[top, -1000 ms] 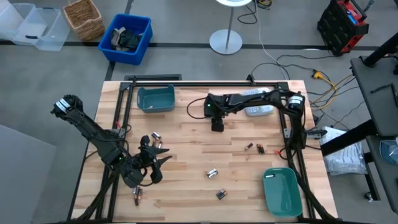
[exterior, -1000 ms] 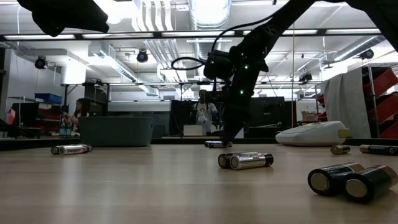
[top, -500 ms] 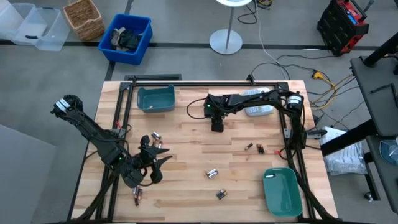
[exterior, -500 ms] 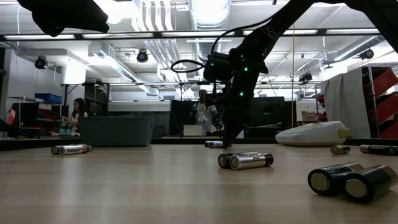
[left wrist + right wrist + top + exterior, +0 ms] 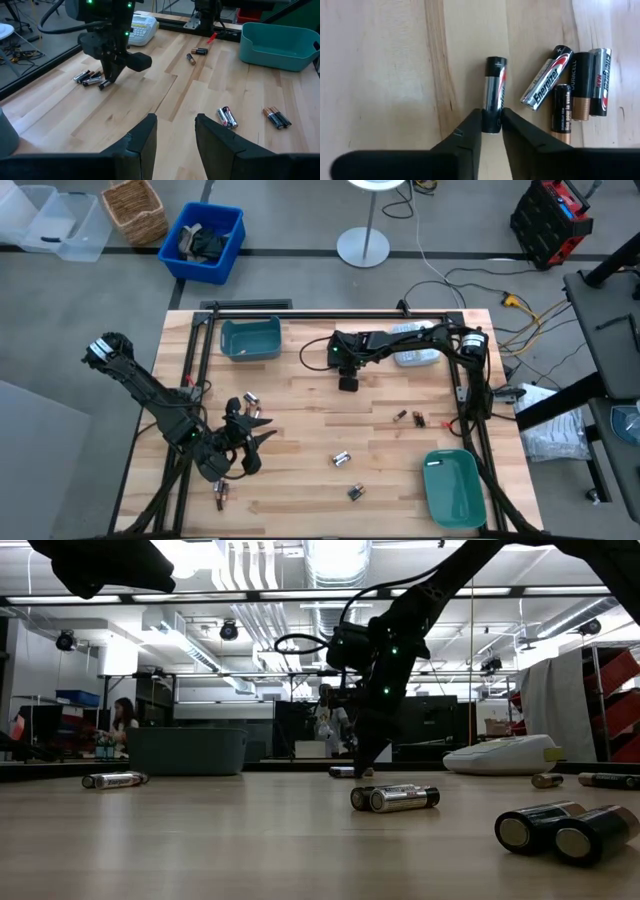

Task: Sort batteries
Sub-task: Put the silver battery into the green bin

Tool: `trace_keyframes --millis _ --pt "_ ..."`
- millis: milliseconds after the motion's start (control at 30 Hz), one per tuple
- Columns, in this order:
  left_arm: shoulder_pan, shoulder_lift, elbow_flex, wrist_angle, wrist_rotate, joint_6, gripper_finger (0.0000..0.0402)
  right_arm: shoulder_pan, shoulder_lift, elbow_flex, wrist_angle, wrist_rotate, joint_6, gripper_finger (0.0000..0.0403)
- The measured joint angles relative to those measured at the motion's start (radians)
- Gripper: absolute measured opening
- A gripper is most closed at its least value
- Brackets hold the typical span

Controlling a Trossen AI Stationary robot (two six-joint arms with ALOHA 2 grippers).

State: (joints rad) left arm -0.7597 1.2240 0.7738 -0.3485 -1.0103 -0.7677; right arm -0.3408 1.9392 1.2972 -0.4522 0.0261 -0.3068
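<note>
Nearest in the low view, dark batteries [image 5: 565, 830] lying paired on the tabletop [image 5: 250, 850]. Farther back, right end effector [image 5: 491, 131] pinched on one silver-black cell [image 5: 494, 94] at its end, just beside four loose cells [image 5: 572, 87]. Left end effector [image 5: 172, 137] parted, empty, waiting above bare wood. Likely light, rigid, smooth, prone to rolling; best pinched across mid-barrel, squarely.
</note>
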Motion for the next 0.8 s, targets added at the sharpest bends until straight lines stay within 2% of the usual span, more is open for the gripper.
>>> trace_keyframes --millis 133,600,800 --pt "0.0 0.0 0.0 0.0 0.0 0.0 0.0115 0.0 0.0 0.001 0.001 0.0 -0.007 0.0039" --pt "0.0 0.0 0.0 0.0 0.006 0.0 0.0115 0.002 -0.004 -0.015 -0.032 -0.051 -0.034 0.0035" --pt "0.0 0.0 0.0 0.0 0.007 0.0 0.0115 0.002 -0.004 -0.02 -0.034 -0.053 -0.03 0.0065"
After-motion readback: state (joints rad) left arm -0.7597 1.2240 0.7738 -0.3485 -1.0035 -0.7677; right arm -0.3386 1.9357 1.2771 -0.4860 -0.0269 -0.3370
